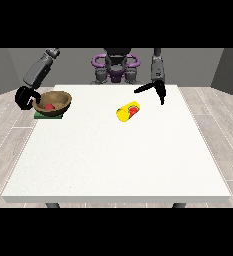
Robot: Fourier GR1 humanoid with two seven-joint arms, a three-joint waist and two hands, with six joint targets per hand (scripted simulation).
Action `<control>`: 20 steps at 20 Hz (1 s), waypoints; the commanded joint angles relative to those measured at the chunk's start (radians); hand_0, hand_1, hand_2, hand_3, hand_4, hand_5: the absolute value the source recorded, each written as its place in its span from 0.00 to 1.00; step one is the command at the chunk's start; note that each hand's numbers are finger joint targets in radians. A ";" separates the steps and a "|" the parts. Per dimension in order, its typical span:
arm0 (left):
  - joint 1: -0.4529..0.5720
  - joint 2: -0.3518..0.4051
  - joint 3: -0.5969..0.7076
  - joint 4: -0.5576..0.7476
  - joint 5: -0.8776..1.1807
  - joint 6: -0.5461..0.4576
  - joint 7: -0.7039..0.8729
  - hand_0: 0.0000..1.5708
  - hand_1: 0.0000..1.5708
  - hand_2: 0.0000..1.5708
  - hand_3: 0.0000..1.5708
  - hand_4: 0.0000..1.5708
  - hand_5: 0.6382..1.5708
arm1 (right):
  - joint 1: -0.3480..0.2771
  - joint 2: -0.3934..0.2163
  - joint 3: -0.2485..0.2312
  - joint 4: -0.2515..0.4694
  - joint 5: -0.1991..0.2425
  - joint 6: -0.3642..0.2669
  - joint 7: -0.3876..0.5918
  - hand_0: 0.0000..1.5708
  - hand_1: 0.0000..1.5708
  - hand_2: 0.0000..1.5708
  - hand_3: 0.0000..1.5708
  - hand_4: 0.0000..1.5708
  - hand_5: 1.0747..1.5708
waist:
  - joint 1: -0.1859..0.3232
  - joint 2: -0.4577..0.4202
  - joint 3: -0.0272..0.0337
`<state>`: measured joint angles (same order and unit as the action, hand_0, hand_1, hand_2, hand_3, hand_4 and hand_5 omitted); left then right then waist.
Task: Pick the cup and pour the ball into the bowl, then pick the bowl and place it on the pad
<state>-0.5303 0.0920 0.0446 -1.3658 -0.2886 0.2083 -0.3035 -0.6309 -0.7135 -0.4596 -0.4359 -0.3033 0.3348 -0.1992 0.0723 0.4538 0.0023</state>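
A brown wooden bowl [53, 102] is held over a green pad [49, 115] at the table's far left, with a red ball [49, 106] inside it. The hand at the view's left [24, 97] has its fingers curled around the bowl's left rim. A yellow cup [127, 111] lies on its side near the table's middle, a red mark on its outer side, towards the right. The hand at the view's right [155, 88] hovers above and to the right of the cup, apart from it, with fingers straight and spread.
The white table [118, 160] stretches wide towards the camera. The robot's torso [115, 67] stands behind the far edge. Grey wooden floor surrounds the table.
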 commanded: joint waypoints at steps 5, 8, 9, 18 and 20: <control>0.034 -0.004 -0.054 -0.230 -0.049 0.017 0.132 0.00 0.00 0.00 0.00 0.00 0.99 | -0.019 -0.052 0.011 0.076 0.052 0.021 -0.132 1.00 1.00 1.00 0.13 0.66 1.00 | -0.009 0.067 0.0010; -0.015 0.011 -0.032 -0.212 -0.045 0.009 0.158 0.00 0.00 0.00 0.00 0.00 0.99 | -0.112 -0.081 -0.027 0.104 0.003 0.017 -0.027 1.00 1.00 1.00 0.14 0.64 1.00 | -0.012 0.072 0.0000; 0.024 -0.014 -0.048 -0.192 -0.038 0.012 0.125 0.00 0.00 0.00 0.00 0.00 0.99 | -0.119 -0.098 -0.046 0.121 -0.025 0.045 0.037 1.00 1.00 1.00 0.00 0.58 0.99 | -0.014 0.042 -0.0007; 0.028 0.007 -0.014 -0.211 0.011 -0.032 0.170 0.00 0.00 0.00 0.00 0.00 0.99 | -0.081 -0.084 0.007 0.115 0.021 0.059 0.030 1.00 1.00 1.00 0.66 0.47 1.00 | -0.019 0.011 -0.0011; 0.075 0.000 -0.037 -0.245 0.009 -0.040 0.152 0.00 0.00 0.00 0.00 0.00 1.00 | -0.061 -0.063 0.016 0.115 0.036 0.025 -0.015 1.00 1.00 1.00 0.59 0.45 1.00 | 0.001 0.007 -0.0010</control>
<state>-0.4708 0.1009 0.0221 -1.5874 -0.2755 0.1697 -0.1578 -0.6954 -0.7988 -0.4670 -0.3143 -0.2926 0.3902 -0.1850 0.0624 0.4578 0.0011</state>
